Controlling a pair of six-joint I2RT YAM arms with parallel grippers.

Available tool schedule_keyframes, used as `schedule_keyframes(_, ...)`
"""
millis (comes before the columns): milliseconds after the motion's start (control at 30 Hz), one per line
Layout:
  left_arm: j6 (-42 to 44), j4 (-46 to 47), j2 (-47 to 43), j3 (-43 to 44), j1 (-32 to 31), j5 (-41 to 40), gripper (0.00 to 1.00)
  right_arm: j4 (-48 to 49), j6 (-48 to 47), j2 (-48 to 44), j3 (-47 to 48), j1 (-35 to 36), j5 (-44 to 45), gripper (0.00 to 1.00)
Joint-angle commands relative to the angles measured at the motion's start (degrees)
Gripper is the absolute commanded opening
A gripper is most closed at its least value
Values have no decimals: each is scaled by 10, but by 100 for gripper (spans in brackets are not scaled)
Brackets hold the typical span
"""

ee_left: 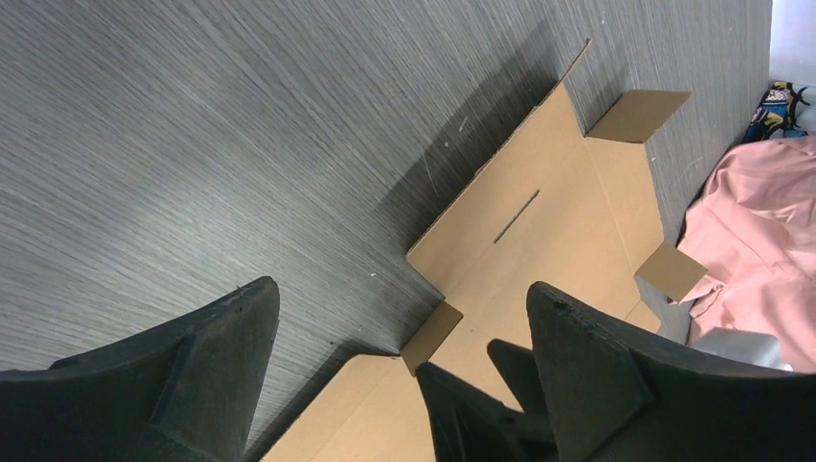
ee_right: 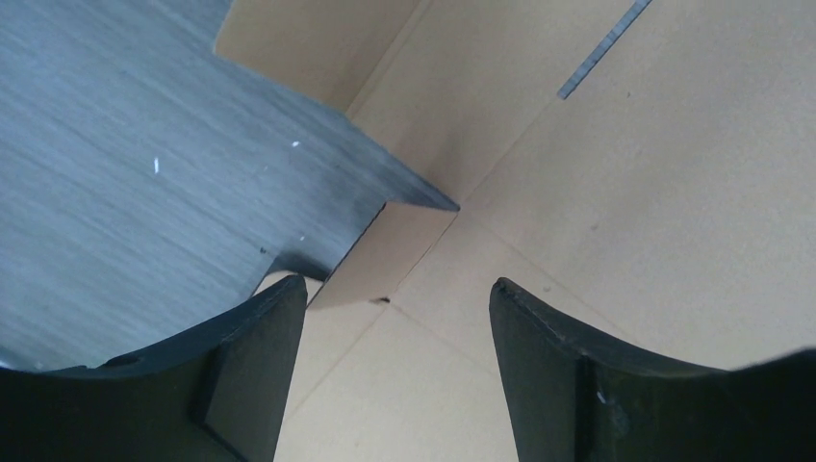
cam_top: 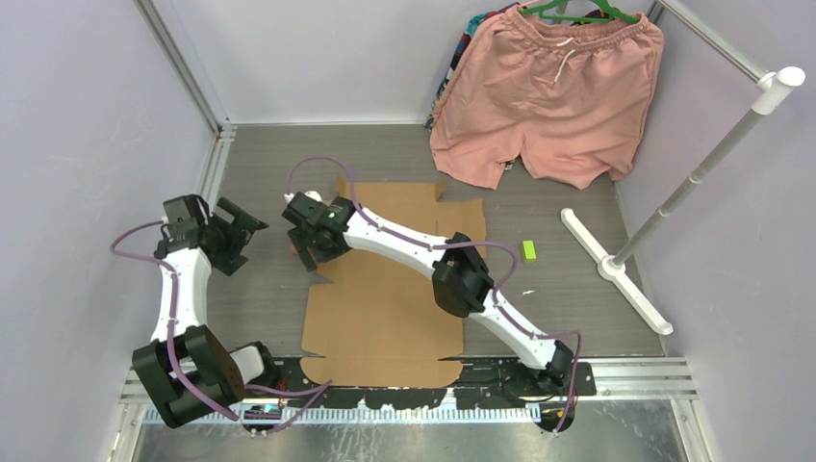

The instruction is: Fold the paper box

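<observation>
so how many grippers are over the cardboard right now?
1. The right gripper is over the paper box, at its left edge; the left gripper is beside it, over the table.

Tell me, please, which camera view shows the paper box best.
The top external view: the paper box shows nearly whole, crossed only by the right arm. The left wrist view shows its far flaps and slot; the right wrist view only a close patch around a side tab.

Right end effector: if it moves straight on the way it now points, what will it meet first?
Probably the flat brown corrugated cardboard sheet, close to the small side tab at its left edge; the open right end effector aims down at it. Depth is unclear.
</observation>
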Motion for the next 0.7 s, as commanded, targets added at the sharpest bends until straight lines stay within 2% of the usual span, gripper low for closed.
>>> schedule_keyframes(0,3,23,-19,1,5,21,100,52,11,4,6,11,47,75)
schedule_keyframes(133,8,21,-23,3,5,21,100,72,14,8,12,14,57,74)
schedule_keyframes(367,10,21,-22,5,5,24,100,45,22,31,39,14,62,73)
schedule_keyframes(600,7,27,-21,1,4,25,100,16,33,35,21,15,74,71)
schedule_keyframes(667,7,29,-20,1,5,26,100,14,39,27,4,15,84,68)
